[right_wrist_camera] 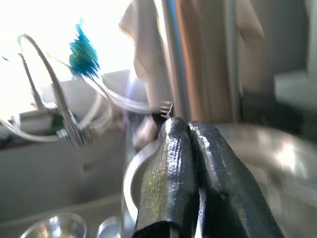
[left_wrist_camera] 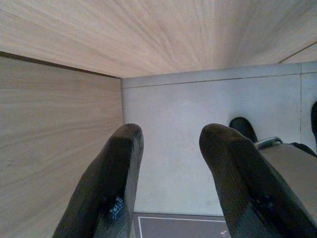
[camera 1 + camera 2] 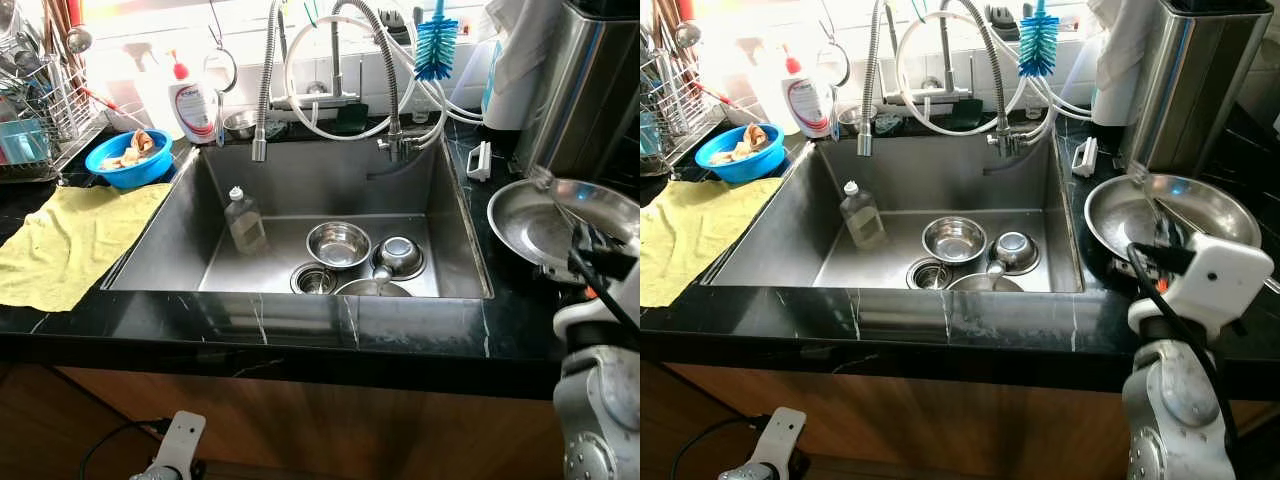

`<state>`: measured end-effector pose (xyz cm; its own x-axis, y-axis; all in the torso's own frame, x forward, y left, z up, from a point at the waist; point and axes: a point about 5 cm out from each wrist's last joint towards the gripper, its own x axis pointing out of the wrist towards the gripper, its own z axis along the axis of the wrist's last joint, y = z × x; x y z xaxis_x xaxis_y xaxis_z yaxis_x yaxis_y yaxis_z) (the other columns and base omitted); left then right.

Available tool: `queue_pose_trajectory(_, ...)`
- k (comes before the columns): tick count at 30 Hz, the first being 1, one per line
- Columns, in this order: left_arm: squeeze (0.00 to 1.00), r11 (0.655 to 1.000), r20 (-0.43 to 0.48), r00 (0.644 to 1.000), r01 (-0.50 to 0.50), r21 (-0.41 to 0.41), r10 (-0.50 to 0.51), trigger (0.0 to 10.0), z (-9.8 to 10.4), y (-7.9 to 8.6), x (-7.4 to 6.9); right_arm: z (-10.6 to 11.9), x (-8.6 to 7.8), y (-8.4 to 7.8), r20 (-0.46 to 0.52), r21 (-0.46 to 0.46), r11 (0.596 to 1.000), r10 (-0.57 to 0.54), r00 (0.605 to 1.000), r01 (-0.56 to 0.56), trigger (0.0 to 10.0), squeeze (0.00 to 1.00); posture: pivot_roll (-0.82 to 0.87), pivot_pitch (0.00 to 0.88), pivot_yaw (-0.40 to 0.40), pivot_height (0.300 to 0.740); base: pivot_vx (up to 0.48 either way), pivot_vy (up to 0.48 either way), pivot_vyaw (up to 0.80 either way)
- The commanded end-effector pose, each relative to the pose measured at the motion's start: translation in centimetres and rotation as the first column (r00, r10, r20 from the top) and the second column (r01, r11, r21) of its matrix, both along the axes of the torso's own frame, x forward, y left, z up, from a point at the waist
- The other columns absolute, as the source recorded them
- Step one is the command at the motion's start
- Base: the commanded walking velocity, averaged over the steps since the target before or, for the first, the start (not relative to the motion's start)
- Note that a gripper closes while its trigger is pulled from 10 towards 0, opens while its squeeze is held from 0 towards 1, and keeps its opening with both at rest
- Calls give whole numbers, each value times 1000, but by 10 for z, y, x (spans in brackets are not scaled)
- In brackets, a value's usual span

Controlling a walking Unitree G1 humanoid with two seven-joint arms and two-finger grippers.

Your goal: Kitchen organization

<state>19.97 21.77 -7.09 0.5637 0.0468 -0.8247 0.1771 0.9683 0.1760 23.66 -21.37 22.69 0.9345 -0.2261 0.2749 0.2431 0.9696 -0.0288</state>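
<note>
Kitchen counter of black stone surrounds a steel sink [image 3: 200, 215] in the left eye view, where a steel bowl [image 3: 339, 243], a smaller bowl [image 3: 398, 256] and a clear bottle [image 3: 244, 221] rest on the basin floor near the drain [image 3: 314, 281]. A yellow cloth [image 3: 70, 240] lies on the counter left of the sink, with a blue bowl [image 3: 128, 158] of scraps just behind it and a dish rack [image 3: 40, 115] at the far left. A white soap bottle [image 3: 195, 103] stands behind the basin beside the spring faucet [image 3: 264, 90]; a blue bottle brush [image 3: 436, 45] hangs above.

Right eye view: a steel pan [image 3: 1120, 225] sits on the counter right of the sink, before a tall steel canister [image 3: 1200, 85]. The right arm reaches over the pan, a fork [image 3: 1162, 215] held in its gripper.

Left wrist view: the left gripper [image 2: 168, 148] hangs low beside a wooden cabinet front, its black fingers [image 2: 111, 188] spread apart and empty.

Right wrist view: the right gripper [image 1: 187, 130] hovers above the pan's rim, fingers pressed together, fork tines showing just beyond their tips; they pinch the fork.
</note>
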Motion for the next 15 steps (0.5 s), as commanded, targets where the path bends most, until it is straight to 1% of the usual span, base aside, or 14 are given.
queue_pose_trajectory(1,0,1000,-5,1000,-7,14,7,10000,0,3,-1,12,3,7,26,-59,997,51,998,-50,10000,0,-227,0,100,740,0,0,0)
queue_pose_trajectory(2,0,1000,-4,1000,-7,14,7,10000,0,3,-1,13,4,8,28,-62,996,60,998,-58,10000,0,-227,0,100,740,0,0,0)
queue_pose_trajectory(4,0,1000,-4,1000,-9,14,9,10000,0,3,0,17,10,9,21,-98,991,95,995,-93,10000,0,-228,0,101,740,0,0,0)
queue_pose_trajectory(5,0,1000,-4,1000,-9,13,9,10000,0,2,0,18,16,12,1,-117,981,153,988,-152,10000,0,-230,0,100,740,0,0,0)
queue_pose_trajectory(7,0,1000,-3,1000,-11,12,11,10000,0,2,0,8,25,17,-91,-177,958,214,973,-227,10000,0,-229,0,99,740,0,0,0)
queue_pose_trajectory(8,0,1000,-3,1000,-12,11,12,10000,0,2,0,0,29,21,-158,-194,935,267,950,-295,10000,0,-222,0,94,740,0,0,0)
queue_pose_trajectory(10,0,1000,-2,1000,-14,9,14,10000,0,1,0,-7,30,24,-207,-187,915,319,925,-357,10000,0,-219,0,93,740,0,0,0)
queue_pose_trajectory(13,0,1000,3,1000,-22,6,22,10000,0,1,1,-21,37,29,-329,-237,848,389,860,-474,10000,0,-214,0,89,740,0,0,0)
queue_pose_trajectory(15,0,1000,3,1000,-23,6,23,10000,0,1,1,-23,41,26,-338,-250,847,379,862,-470,10000,0,-212,0,88,740,0,0,0)
